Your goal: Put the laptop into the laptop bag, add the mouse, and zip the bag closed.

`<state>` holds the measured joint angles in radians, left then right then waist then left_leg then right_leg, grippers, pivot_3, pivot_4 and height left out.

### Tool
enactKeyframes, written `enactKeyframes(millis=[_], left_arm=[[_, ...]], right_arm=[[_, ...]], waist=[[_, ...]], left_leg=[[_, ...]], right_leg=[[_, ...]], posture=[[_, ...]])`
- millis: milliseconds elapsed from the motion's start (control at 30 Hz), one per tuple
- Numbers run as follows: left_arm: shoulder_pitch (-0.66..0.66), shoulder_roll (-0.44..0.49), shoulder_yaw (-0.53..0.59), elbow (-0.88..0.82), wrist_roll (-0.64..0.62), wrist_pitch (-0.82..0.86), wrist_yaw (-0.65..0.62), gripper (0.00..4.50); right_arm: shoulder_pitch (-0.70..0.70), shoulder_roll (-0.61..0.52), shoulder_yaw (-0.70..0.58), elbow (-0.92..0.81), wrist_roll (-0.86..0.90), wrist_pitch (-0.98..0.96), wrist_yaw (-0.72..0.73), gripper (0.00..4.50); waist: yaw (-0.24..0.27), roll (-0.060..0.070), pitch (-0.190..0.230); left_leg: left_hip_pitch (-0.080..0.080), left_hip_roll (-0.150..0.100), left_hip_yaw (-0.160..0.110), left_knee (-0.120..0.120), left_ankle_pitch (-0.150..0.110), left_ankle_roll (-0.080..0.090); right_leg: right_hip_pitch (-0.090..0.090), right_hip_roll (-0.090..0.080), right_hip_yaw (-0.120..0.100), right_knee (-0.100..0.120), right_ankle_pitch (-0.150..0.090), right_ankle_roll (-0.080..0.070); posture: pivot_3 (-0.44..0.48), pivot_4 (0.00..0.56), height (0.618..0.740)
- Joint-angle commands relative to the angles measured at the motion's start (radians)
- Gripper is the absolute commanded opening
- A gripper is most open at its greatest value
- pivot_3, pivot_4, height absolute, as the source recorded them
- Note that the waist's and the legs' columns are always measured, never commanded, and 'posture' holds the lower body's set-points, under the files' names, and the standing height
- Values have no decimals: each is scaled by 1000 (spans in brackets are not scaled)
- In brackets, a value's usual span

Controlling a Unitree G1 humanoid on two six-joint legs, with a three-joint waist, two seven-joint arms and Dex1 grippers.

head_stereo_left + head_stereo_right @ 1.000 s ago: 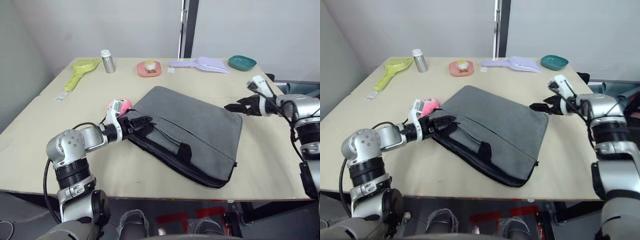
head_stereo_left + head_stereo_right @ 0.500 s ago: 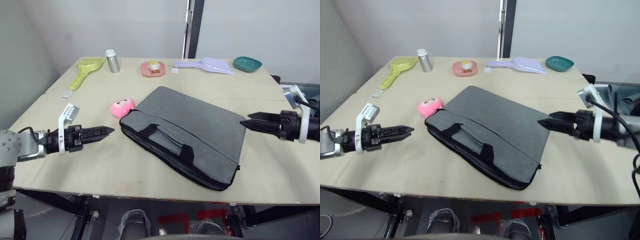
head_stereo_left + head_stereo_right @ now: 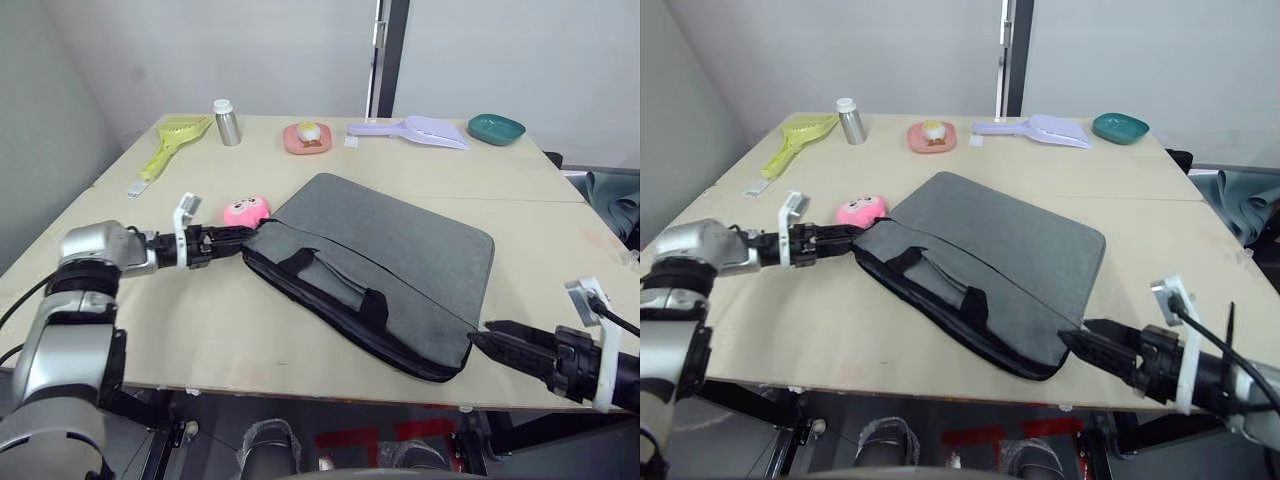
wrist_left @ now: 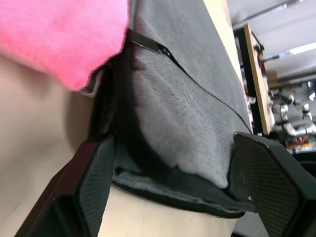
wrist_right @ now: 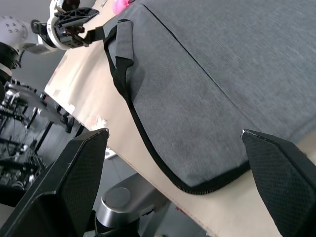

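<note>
So the laptop bag is laid flat and diagonal on the table, and it's reached from both ends. The left gripper is parked right at the bag's near-left corner, with its fingers spread to either side of that corner; whether the fabric is actually touched can't be told. The pink plush charm is found just beyond and beside that gripper, pressed up against the same corner of the bag.

The right gripper is pointed at the opposite near corner, tips just short of the black edging. Its fingers are held wide apart, with the bag's corner framed between them and nothing pinched.

The two black strap handles are seen lying flat on the side of the bag between the two grippers.

Well past both grippers, along the far edge of the table, a yellow scoop, a metal bottle, a pink dish, a lavender scoop and a teal bowl are lined up.
</note>
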<state>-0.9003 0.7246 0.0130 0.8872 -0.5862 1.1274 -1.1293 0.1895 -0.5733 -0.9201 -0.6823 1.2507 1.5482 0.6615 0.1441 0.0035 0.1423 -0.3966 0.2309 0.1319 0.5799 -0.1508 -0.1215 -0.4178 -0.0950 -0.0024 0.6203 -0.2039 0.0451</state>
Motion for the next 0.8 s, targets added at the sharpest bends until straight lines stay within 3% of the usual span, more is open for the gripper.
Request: enactKeyframes(millis=[33,200,300,600,800], left_arm=[[-56,-34,-13,135,90,-110,-14,3922],[-105,-82,8,255,159,-199,-9,3922],[-127,-108,30,277,172,-205,-32,3079],[-133,-115,59,273,220,-197,-60,34],[-115,-94,85,243,218,-164,-64,34]], right_arm=[[119,-5,-82,-62,183,-108,-59,4500],[336,-3,-44,-82,308,-257,-145,4500],[383,22,51,-32,308,-326,-196,4500],[311,-5,285,124,252,-442,-299,4500],[290,-70,323,213,185,-460,-263,4500]], waist=[[4,0,0],[8,0,-1],[7,0,-1],[5,1,0],[5,1,0]], left_leg=[[0,0,0,-1,0,0],[1,0,-2,-3,0,-1],[7,-1,-2,-4,-1,-1],[11,-3,-2,-8,-1,-2],[11,-3,-3,-10,-1,-2]], right_leg=[[0,0,0,-1,0,3],[2,-1,-1,-3,-2,10],[9,-2,-1,-6,-2,11],[14,-7,-2,-8,-4,14],[14,-4,-4,-9,-4,14]], posture=[[0,150,740],[0,150,740],[0,150,740],[0,150,740],[0,150,740]])
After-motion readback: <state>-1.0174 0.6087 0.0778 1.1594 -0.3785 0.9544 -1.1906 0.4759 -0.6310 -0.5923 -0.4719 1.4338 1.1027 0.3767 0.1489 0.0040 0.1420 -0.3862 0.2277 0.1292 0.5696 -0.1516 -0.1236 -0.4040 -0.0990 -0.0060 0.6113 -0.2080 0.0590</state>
